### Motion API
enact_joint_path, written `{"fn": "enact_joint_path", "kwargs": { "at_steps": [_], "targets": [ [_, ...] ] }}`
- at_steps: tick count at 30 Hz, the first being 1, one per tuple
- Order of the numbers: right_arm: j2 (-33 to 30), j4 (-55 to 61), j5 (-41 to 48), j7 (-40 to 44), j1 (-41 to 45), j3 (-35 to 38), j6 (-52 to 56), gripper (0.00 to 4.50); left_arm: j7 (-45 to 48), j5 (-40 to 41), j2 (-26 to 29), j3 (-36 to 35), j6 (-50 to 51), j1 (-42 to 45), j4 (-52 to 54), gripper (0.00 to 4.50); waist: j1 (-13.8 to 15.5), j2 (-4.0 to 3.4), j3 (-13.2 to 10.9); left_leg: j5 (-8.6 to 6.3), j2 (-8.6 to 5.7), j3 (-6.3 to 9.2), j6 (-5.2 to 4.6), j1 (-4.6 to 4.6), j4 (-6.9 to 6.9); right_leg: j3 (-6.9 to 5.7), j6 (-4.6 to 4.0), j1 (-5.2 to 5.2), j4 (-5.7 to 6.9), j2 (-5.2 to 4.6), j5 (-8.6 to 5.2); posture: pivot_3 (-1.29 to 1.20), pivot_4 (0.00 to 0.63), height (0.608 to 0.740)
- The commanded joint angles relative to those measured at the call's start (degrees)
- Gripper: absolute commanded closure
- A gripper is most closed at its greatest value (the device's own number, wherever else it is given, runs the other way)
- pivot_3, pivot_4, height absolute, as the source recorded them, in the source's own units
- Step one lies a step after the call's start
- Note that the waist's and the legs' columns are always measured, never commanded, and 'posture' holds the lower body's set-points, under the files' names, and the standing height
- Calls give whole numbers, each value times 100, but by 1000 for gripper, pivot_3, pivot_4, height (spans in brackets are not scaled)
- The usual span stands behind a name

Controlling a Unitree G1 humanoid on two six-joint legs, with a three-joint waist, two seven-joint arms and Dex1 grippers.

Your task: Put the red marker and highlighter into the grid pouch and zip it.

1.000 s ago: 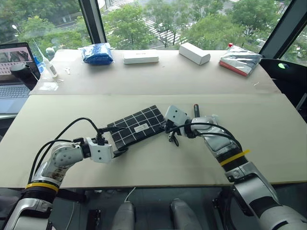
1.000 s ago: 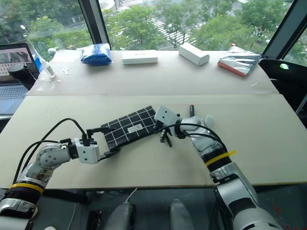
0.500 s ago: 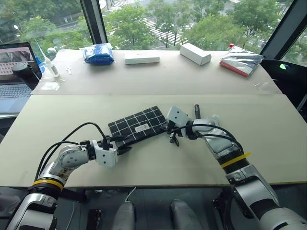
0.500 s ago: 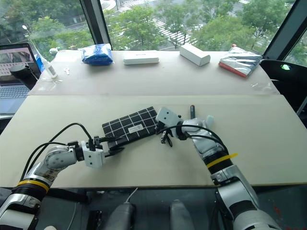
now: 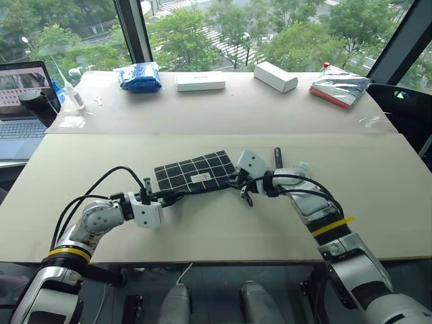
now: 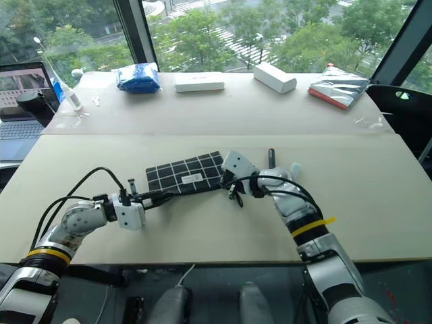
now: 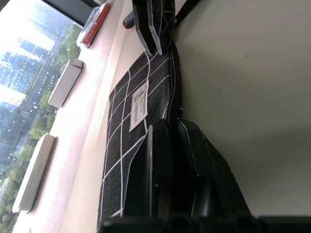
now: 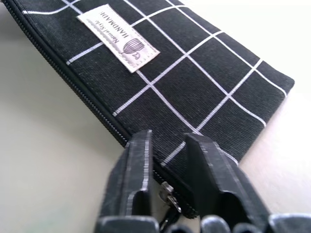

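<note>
two tools at grid pouch (image 5: 196, 176): left tool (image 7: 171, 128) pinches edge, right tool (image 8: 167, 141) parted.

Left pincer (image 5: 177, 196) clamped — right pincer (image 8: 167, 160) (slightly parted) opposite.

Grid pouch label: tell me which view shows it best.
The right wrist view. There the white label on the grid pouch is large and its print readable. The left wrist view shows it foreshortened along the pouch; the head views show it as a small white patch.
</note>
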State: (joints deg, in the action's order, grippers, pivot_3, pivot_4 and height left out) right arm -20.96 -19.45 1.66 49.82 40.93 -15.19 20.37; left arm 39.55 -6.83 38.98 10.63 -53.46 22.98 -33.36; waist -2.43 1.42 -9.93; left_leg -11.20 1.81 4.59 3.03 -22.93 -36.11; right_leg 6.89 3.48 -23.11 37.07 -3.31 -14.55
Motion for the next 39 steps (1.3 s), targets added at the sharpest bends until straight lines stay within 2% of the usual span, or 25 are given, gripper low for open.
{"fn": "enact_joint_path", "kwargs": {
  "at_steps": [1, 2, 7, 9, 11, 15, 19, 24, 28, 33, 39],
  "targets": [
    [91, 195, 926, 27, 515, 963, 694, 1707, 87, 322, -137, -61, 481, -91, 123, 4500, -3, -1, -1, 0, 0, 0, 0, -1, 0, 1, 0, -1, 2, 0, 0, 0, 150, 740],
    [47, 231, 1222, 93, 644, 1229, 972, 1302, 92, 419, -174, -107, 605, -98, 204, 4500, -4, -5, -3, 0, 1, 1, 0, -1, 0, 0, -1, -2, 4, 0, 0, 0, 150, 740],
    [-336, 595, 2068, 352, 787, 2001, 1575, 1302, 19, 953, -427, -380, 1492, -163, 786, 4500, 11, -9, -6, 0, 0, 6, 0, -16, -4, -6, -1, -7, 1, -1, 1, 0, 150, 740],
    [-438, 735, 2039, 395, 604, 1898, 1606, 1302, -118, 1185, -595, -538, 2015, -147, 1108, 4500, -7, -8, -6, 0, 1, 8, -1, -20, -3, -9, -1, -9, -6, -1, 0, 0, 150, 740],
    [-482, 810, 1682, 269, 328, 1448, 1518, 1302, -253, 1256, -738, -631, 2472, -105, 1412, 4500, -23, -7, -6, 0, 2, 8, -1, -22, -1, -9, -1, -12, -5, 0, 0, 0, 150, 740],
    [-58, 580, 1376, -386, 253, 1158, 1537, 1302, -280, 1214, -906, -598, 2960, -187, 1905, 4500, -134, -9, -7, 0, 2, 6, -1, -21, 2, -3, 0, -19, 0, 2, 0, 0, 150, 740],
    [216, 267, 1258, -649, 352, 1136, 1413, 1302, -244, 1139, -958, -577, 3174, -331, 2195, 4500, -170, -11, -8, 0, 2, 6, -1, -28, 4, -1, -1, -30, 1, 2, 1, 0, 150, 740],
    [237, -172, 1171, -835, 607, 1253, 1204, 1302, -237, 1086, -945, -598, 3287, -454, 2369, 4500, -142, -11, -9, 0, 0, 6, -1, -28, 4, -2, -2, -30, 0, 0, 1, 0, 150, 740],
    [161, -211, 1190, -746, 666, 1290, 1144, 1302, -268, 1096, -964, -633, 3373, -497, 2451, 4500, -144, -11, -9, 0, -1, 6, 0, -29, 2, -3, -1, -28, 0, 0, 1, 0, 150, 740],
    [-111, 409, 2145, 154, 535, 1797, 1521, 1302, -319, 1102, -978, -673, 3506, -544, 2536, 4500, -146, -13, -12, 0, 0, 6, -1, -31, 3, -2, -1, -28, -2, 0, 1, 0, 150, 740],
    [-275, -331, 1789, -210, 758, 1913, 1063, 1302, -332, 1149, -1002, -699, 3615, -511, 2586, 4500, -148, -13, -12, 0, 0, 5, -1, -24, 3, -3, -1, -23, -2, 1, 1, 0, 150, 740]
  ]
}}
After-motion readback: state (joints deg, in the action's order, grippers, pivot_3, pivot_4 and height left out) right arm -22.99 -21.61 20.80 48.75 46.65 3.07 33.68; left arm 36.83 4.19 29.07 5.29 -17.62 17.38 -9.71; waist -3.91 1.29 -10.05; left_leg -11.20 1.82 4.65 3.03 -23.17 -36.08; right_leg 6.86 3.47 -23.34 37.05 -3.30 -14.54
